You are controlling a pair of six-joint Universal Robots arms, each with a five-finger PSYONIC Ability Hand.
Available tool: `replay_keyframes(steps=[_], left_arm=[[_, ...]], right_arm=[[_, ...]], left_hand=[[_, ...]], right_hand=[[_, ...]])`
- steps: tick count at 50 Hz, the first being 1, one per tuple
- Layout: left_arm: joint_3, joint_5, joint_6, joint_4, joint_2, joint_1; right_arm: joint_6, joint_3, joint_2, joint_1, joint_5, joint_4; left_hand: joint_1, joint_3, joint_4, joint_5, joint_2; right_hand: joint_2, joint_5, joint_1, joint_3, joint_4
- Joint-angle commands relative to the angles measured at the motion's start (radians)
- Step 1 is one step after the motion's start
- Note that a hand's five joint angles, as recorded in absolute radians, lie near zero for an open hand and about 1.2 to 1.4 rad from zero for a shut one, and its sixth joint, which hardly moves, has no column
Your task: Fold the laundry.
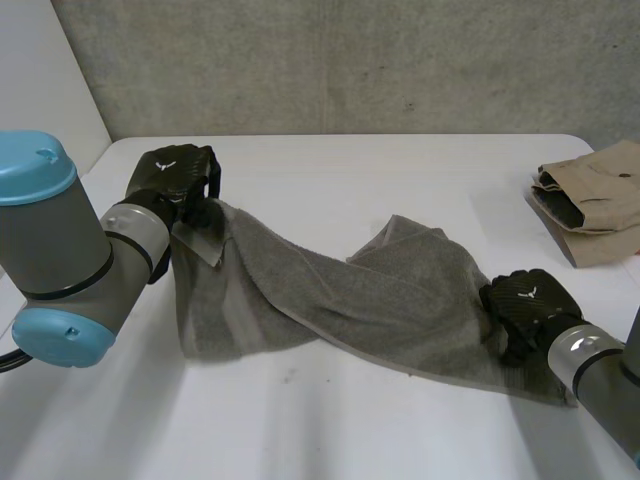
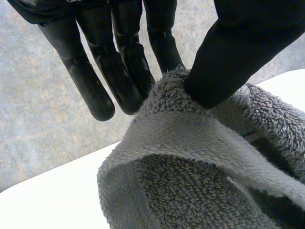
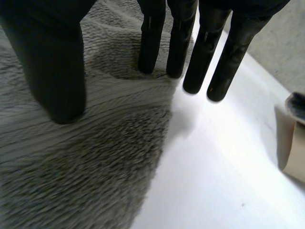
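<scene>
A grey towel [image 1: 330, 295] lies stretched and rumpled across the white table [image 1: 330, 420]. My left hand [image 1: 172, 183] is at the towel's far left corner and holds it lifted off the table. In the left wrist view the thumb [image 2: 238, 52] and fingers [image 2: 125, 71] pinch the towel's [image 2: 190, 167] edge between them. My right hand [image 1: 525, 300] rests on the towel's right end near the front edge. In its wrist view the fingers [image 3: 200, 52] are straight, some touching the towel [image 3: 86, 157] and some over the bare table [image 3: 214, 181], with the thumb [image 3: 52, 62] set on the cloth.
A stack of folded beige garments [image 1: 598, 195] sits at the table's right side, beyond my right hand, and its corner [image 3: 290, 148] lies past the fingertips in the right wrist view. A grey wall [image 1: 350, 60] rises behind the table's far edge.
</scene>
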Motion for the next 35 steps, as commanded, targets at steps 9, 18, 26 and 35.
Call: replay_keyframes(steps=[9, 18, 26, 35], left_arm=[[-0.002, 0.0, -0.001, 0.001, -0.003, 0.008], [-0.004, 0.0, -0.001, 0.001, -0.003, 0.008], [-0.006, 0.0, -0.001, 0.001, -0.003, 0.008], [-0.004, -0.003, -0.001, -0.002, 0.009, 0.005]], right_arm=[[0.009, 0.05, -0.076, -0.038, -0.121, 0.125], [0.005, 0.038, -0.004, -0.03, -0.114, 0.045], [-0.004, 0.013, 0.044, -0.03, -0.112, 0.033], [0.012, -0.028, -0.029, -0.038, -0.077, 0.03]], left_hand=[[0.238, 0.201, 0.193, 0.258, 0.195], [0.238, 0.201, 0.193, 0.258, 0.195], [0.238, 0.201, 0.193, 0.258, 0.195], [0.238, 0.201, 0.193, 0.258, 0.195]], right_hand=[[-0.041, -0.067, 0.022, -0.055, -0.057], [0.108, 0.083, 0.172, 0.095, 0.092], [0.483, 0.458, 0.547, 0.47, 0.467], [0.827, 0.801, 0.89, 0.813, 0.811]])
